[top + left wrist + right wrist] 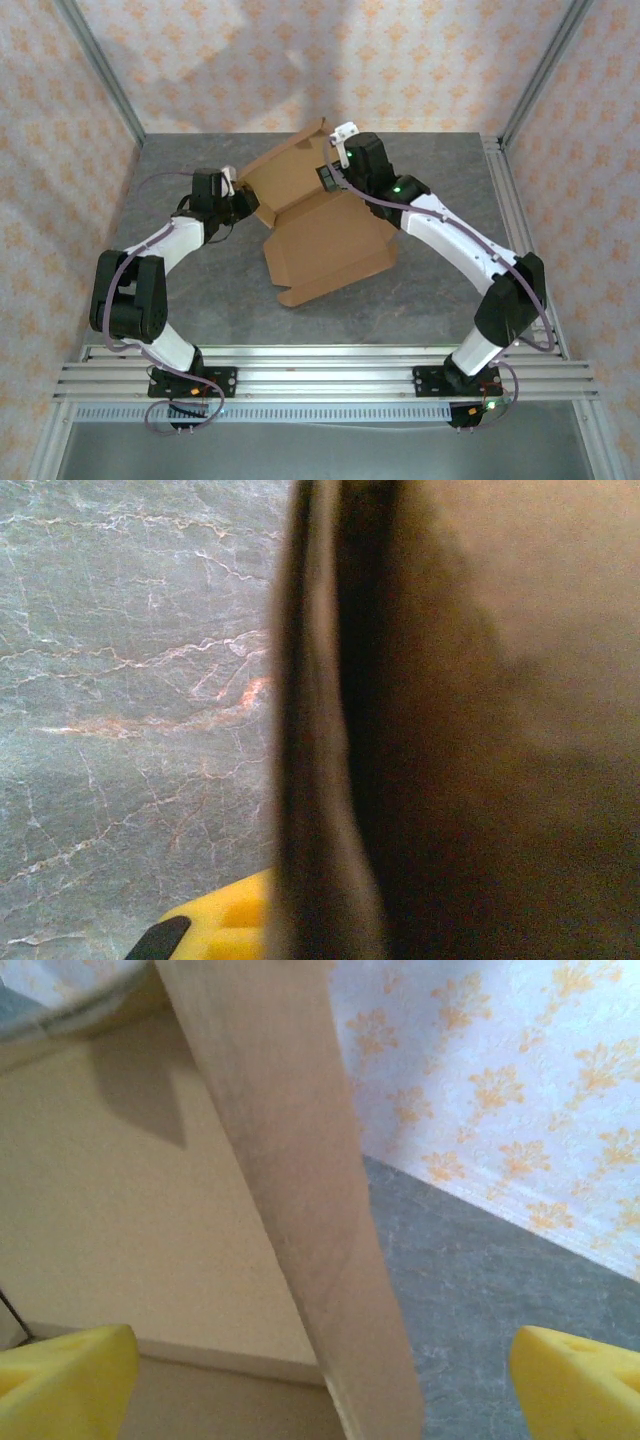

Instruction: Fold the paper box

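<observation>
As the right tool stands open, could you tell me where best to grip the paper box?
I would grip the raised flap of the paper box near its free edge, coming edge-on from the right tool's present side: the flap is thin and stands between its open fingers, one face toward each.

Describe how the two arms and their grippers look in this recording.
The left arm and right arm have white rounded links, black joints and black base plates. Thin purplish cables loop along each. A green light glows on the right arm. The left gripper and right gripper have yellow fingers.
</observation>
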